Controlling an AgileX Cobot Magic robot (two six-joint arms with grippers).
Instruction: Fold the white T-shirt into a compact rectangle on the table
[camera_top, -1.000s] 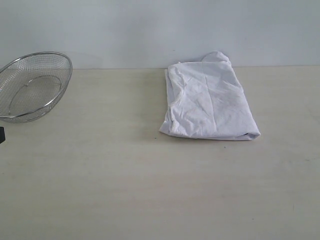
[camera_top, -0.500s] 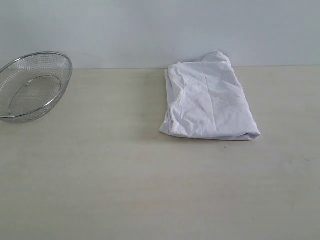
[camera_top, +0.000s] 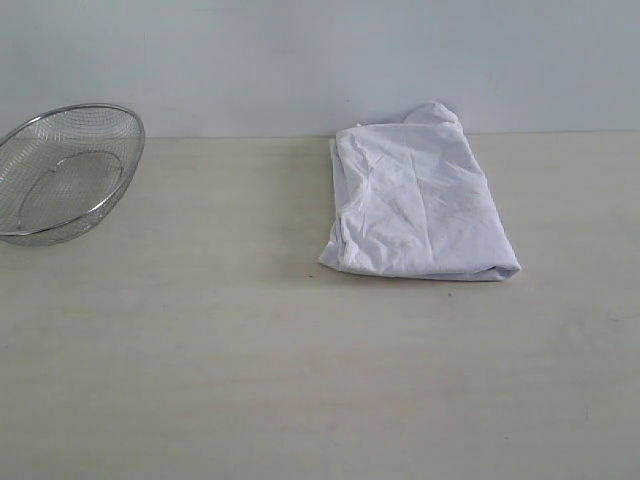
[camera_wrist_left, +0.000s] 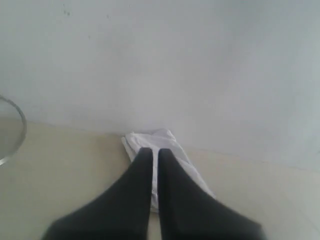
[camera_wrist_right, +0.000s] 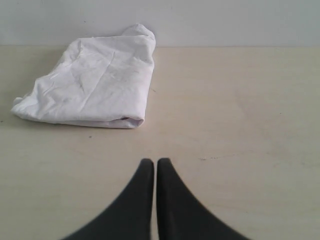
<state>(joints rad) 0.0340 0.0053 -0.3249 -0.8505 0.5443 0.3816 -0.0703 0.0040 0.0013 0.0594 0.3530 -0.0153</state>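
The white T-shirt (camera_top: 415, 205) lies folded into a wrinkled rectangle on the pale beige table (camera_top: 250, 340), right of centre and near the back wall. Its plain side faces up and a small flap sticks out at the far end. No gripper shows in the exterior view. Seen from the left wrist, my left gripper (camera_wrist_left: 154, 151) is shut and empty, held off the table with the T-shirt (camera_wrist_left: 172, 147) far beyond its tips. Seen from the right wrist, my right gripper (camera_wrist_right: 155, 162) is shut and empty above bare table, well short of the T-shirt (camera_wrist_right: 95, 85).
A round wire-mesh metal basket (camera_top: 65, 170) stands at the table's back left corner; its rim (camera_wrist_left: 15, 132) also shows in the left wrist view. A plain pale wall (camera_top: 300, 60) runs behind the table.
A small dark object at the left edge of the exterior view one second ago has gone out of sight. The T-shirt and basket have not moved.
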